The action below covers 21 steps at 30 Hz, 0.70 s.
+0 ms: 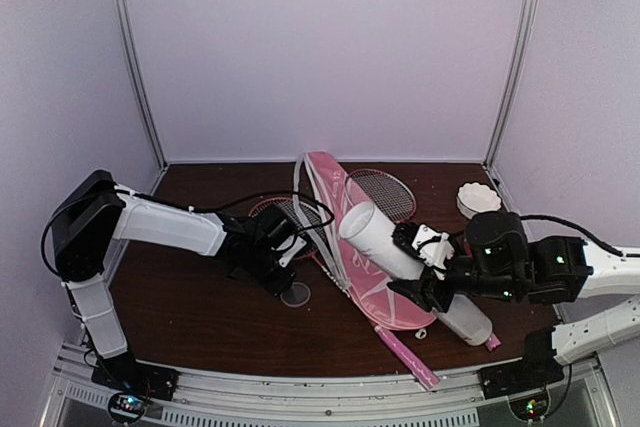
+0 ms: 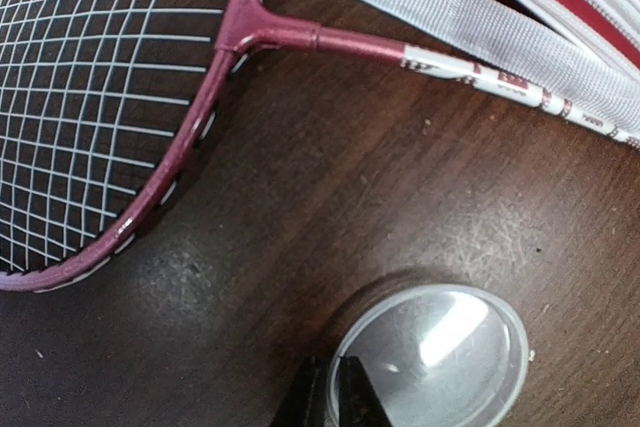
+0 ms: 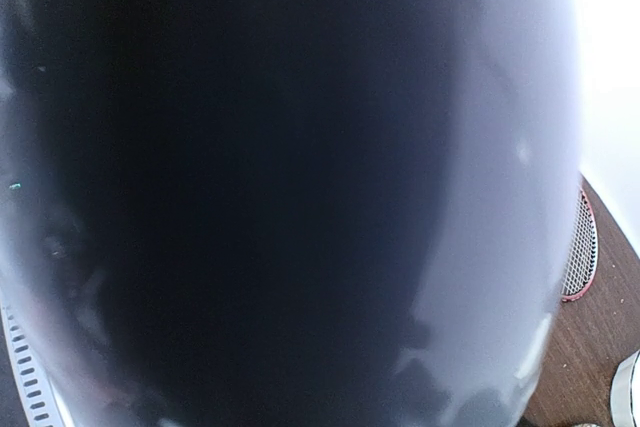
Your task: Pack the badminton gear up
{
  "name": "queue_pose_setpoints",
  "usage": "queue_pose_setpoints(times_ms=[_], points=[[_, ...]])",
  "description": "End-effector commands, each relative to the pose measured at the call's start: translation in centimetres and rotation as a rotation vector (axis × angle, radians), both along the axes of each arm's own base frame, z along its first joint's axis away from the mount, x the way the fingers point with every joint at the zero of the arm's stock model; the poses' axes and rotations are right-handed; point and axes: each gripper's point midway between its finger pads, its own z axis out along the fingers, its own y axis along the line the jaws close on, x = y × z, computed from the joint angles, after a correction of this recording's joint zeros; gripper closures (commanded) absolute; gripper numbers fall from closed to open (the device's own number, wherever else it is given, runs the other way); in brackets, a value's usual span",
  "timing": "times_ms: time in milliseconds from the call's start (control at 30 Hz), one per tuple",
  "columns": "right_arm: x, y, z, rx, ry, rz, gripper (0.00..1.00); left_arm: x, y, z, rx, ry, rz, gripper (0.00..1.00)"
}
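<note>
Over the bench (image 1: pixel 190 317), right claw (image 1: pixel 425 265) clamps the long white tube (image 1: pixel 385 242), tilted above the pink cover (image 1: pixel 330 197); left claw (image 2: pixel 333 379) pinches the clear cap (image 2: pixel 440 352) at its rim. First racquet (image 1: pixel 285 215) and second racquet (image 1: pixel 385 192) lie with heads outside the cover. Judged early: tube uncapped, racquets unpacked.

A dark wooden table (image 1: pixel 200 317) stands between pale walls (image 1: pixel 320 47), with metal posts (image 1: pixel 136 57) at its rear corners. A small round dish (image 1: pixel 478 197) (white and scalloped from above) sits at the far right, near a post. A clear lid (image 2: pixel 440 347) lies flat on the wood, left of centre.
</note>
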Motion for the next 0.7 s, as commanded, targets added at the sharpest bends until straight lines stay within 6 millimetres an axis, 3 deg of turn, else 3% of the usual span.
queue_pose_setpoints(times_ms=[0,233,400,533,667], points=[[0.3,0.3,1.9,0.031,-0.032,-0.004,0.64,0.0,0.1,-0.7,0.032,0.002,-0.022,0.91],[0.4,0.4,1.7,0.021,-0.03,-0.004,0.64,-0.4,-0.2,-1.2,0.042,0.012,-0.054,0.85],[0.3,0.6,1.5,0.014,-0.028,0.002,0.64,-0.1,-0.3,-0.1,0.029,-0.005,-0.048,0.99],[0.2,0.8,1.6,0.012,-0.042,0.023,0.64,0.6,0.0,4.7,-0.062,-0.077,-0.012,1.0],[-0.2,1.1,1.6,0.014,-0.062,0.063,0.64,0.5,0.7,13.5,-0.226,-0.217,-0.014,1.0]])
